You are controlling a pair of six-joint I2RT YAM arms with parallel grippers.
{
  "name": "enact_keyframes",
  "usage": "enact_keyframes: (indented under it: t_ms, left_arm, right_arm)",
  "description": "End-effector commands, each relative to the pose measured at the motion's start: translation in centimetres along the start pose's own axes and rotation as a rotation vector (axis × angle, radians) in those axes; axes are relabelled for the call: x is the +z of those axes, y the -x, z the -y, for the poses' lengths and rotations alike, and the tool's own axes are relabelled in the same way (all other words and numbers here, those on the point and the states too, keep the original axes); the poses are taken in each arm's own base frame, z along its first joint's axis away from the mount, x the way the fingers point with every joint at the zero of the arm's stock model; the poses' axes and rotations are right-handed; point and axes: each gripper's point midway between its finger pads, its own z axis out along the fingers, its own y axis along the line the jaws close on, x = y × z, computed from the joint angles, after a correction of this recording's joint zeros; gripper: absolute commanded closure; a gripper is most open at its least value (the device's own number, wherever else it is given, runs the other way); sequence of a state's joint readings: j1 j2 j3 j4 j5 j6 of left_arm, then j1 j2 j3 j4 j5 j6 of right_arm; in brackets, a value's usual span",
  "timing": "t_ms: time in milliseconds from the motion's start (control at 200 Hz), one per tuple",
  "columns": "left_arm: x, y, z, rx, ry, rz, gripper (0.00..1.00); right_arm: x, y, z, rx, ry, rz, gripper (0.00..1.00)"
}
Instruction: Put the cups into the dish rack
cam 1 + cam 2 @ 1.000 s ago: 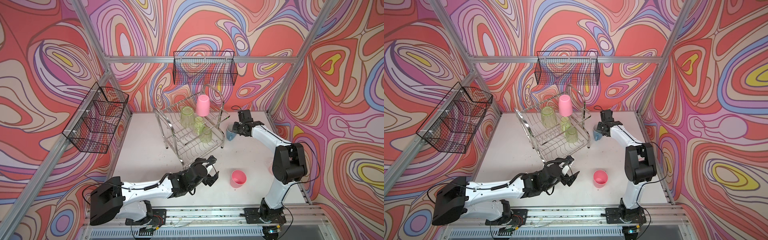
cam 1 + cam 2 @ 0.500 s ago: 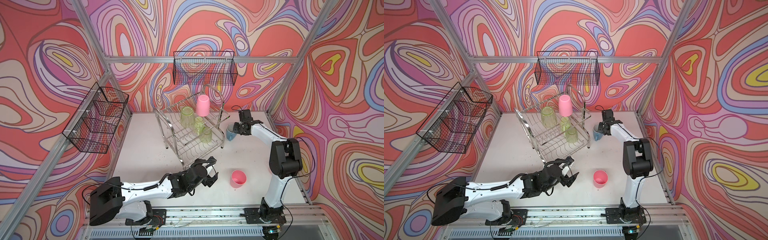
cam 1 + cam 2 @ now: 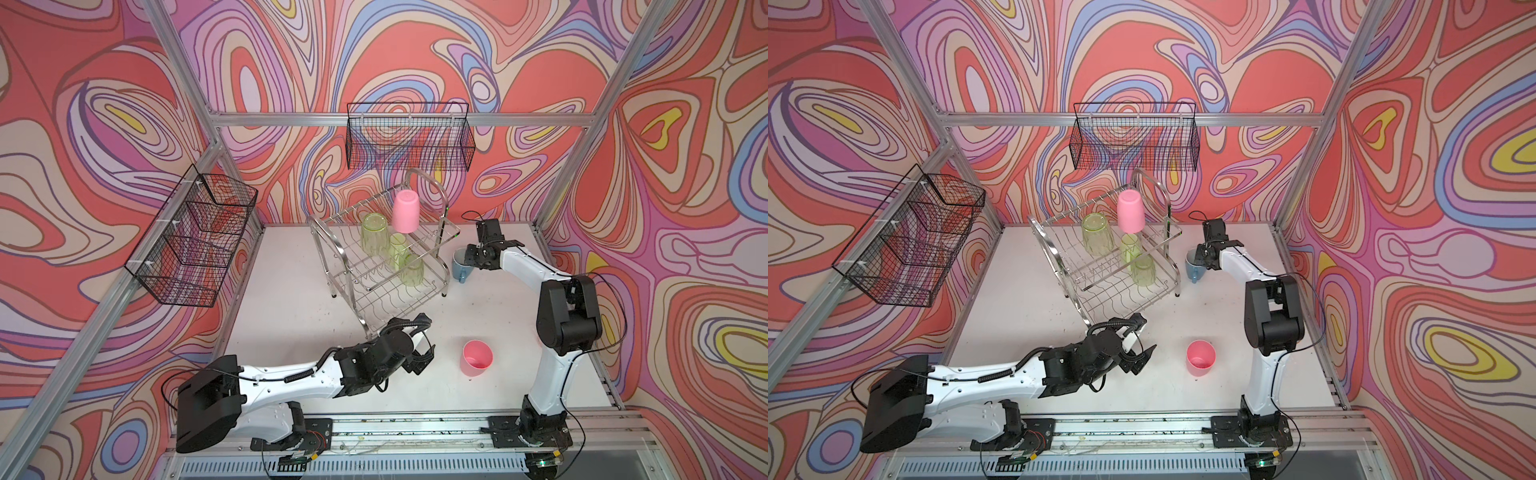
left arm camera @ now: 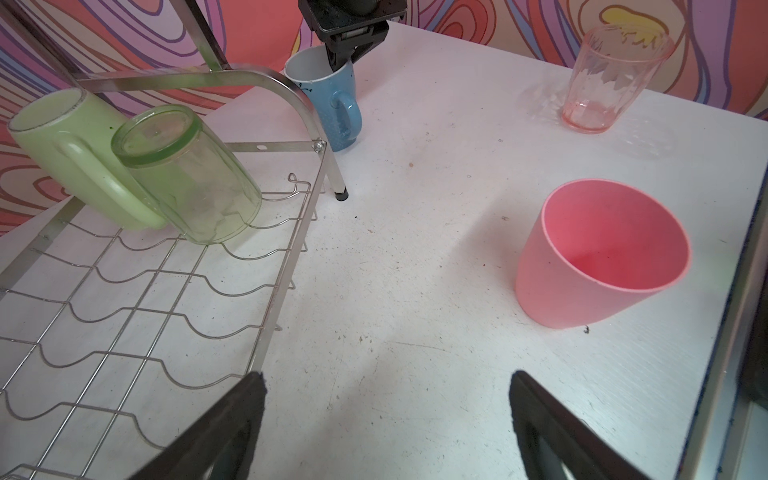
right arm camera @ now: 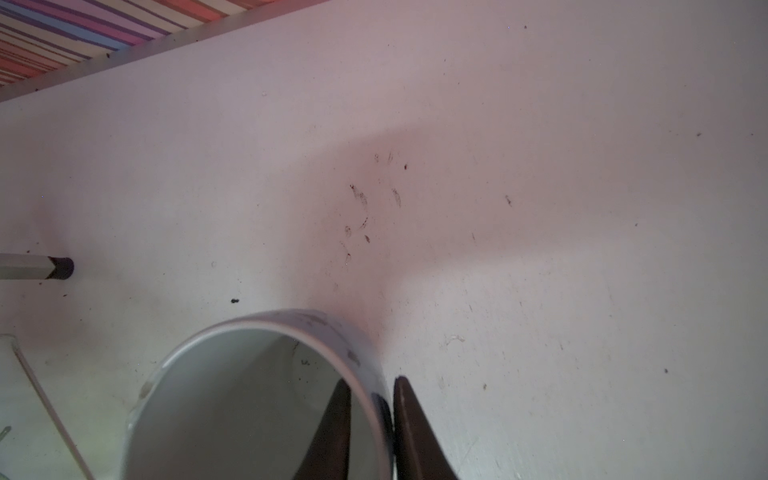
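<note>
Toward the left of the white table [image 3: 286, 324], the dish rack [image 3: 370, 276] is found. On its upper tier an inverted pink tumbler [image 3: 405, 212] and a clear green cup [image 3: 374, 232] are set mouth down. On its lower tier a pale-green mug [image 4: 79, 153] and a second clear green cup [image 4: 191, 178] are leaned together. Just in front of the rack, the left gripper [image 4: 386, 380] is held wide open and empty. Further right, the blue mug [image 3: 460, 268] is placed beside the rack's leg, and its wall is pinched by the right gripper [image 5: 372, 384], one finger inside, one outside. Near the front, an upright pink tumbler [image 3: 476, 358] is seen, and a clear pinkish cup [image 4: 611, 79] is set well apart from it.
</note>
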State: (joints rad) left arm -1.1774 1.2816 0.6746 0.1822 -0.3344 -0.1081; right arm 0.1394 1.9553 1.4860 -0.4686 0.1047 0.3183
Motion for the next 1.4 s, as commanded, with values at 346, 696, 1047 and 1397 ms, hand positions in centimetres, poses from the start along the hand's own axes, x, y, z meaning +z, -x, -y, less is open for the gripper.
enact_keyframes:
  t_ms: [346,696,1047,1397]
  left_arm:
    - [-0.4,-0.4,-0.3,-0.007,0.014,-0.007,0.06]
    - [-0.1,-0.2,0.2,-0.017,-0.008,-0.013,0.06]
    - [-1.2,0.2,0.0,-0.136,0.001,-0.017,0.08]
    - [-3.0,2.7,2.1,-0.250,-0.036,-0.025,0.09]
  right_arm:
    - [-0.3,-0.3,-0.1,0.007,0.016,-0.002,1.00]
    - [-5.5,-0.9,1.0,0.079,0.030,0.070,1.00]
    - [-12.0,-3.2,2.9,0.153,0.057,0.169,1.00]
    - [-17.7,-4.3,2.6,0.178,0.185,0.281,1.00]
